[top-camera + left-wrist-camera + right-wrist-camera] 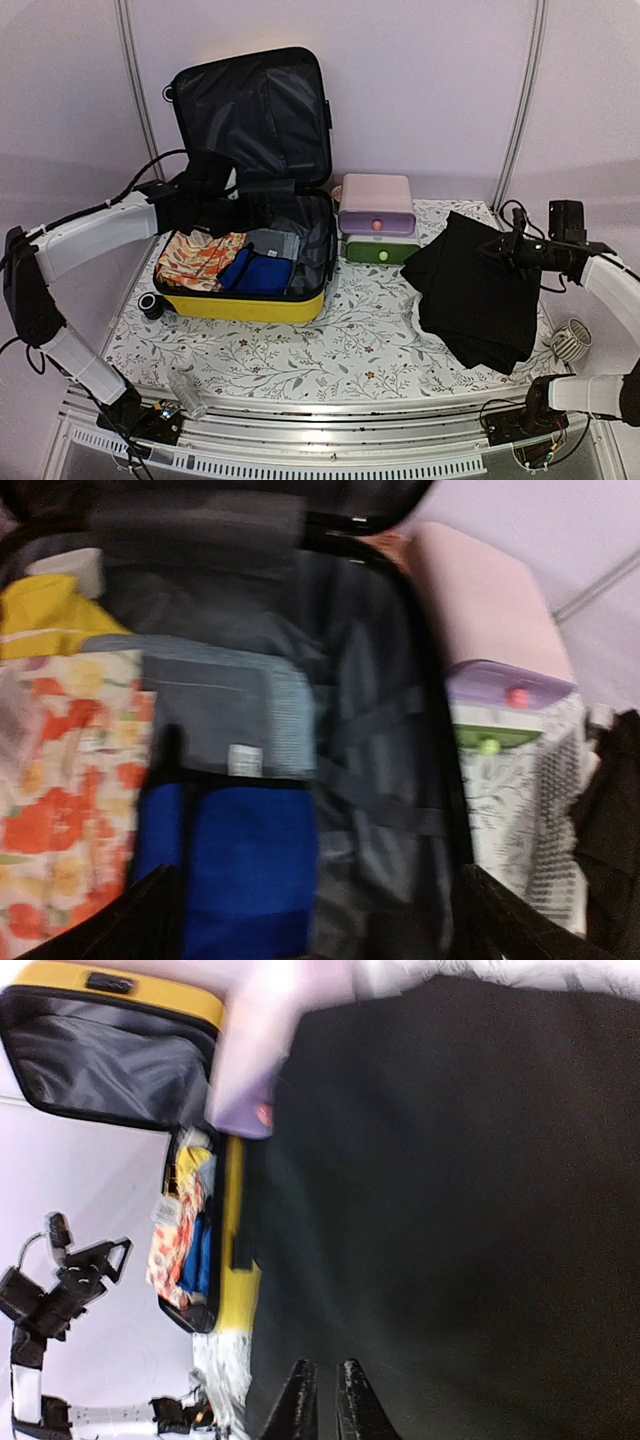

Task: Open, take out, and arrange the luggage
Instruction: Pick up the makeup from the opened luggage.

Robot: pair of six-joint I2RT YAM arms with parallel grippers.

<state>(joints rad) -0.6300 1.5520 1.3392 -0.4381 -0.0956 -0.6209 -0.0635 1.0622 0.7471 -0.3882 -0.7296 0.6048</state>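
From above, the luggage sits on the left half of the table. Its lid stands open against the back wall, its yellow tray faces up, and the hinge line runs left to right along the rear. The left gripper hangs right over the back of that tray, so this arm is much the nearer. The right gripper is well apart on the far side, at the upper edge of a black garment, with the pink-and-green drawer box between it and the case. Through the left wrist camera the left gripper has its fingers spread wide with nothing between them. Straight below lies a blue cloth, its long side running away from the fingers so they straddle its narrow width. An orange floral cloth lies beside it and a grey cloth beyond, all on the black lining of the luggage. I judge a straight drop would reach the blue piece. Through the right wrist camera the right gripper has its fingers drawn almost together against the black garment. Whether a fold is caught there I cannot tell. The luggage shows far off at the left.
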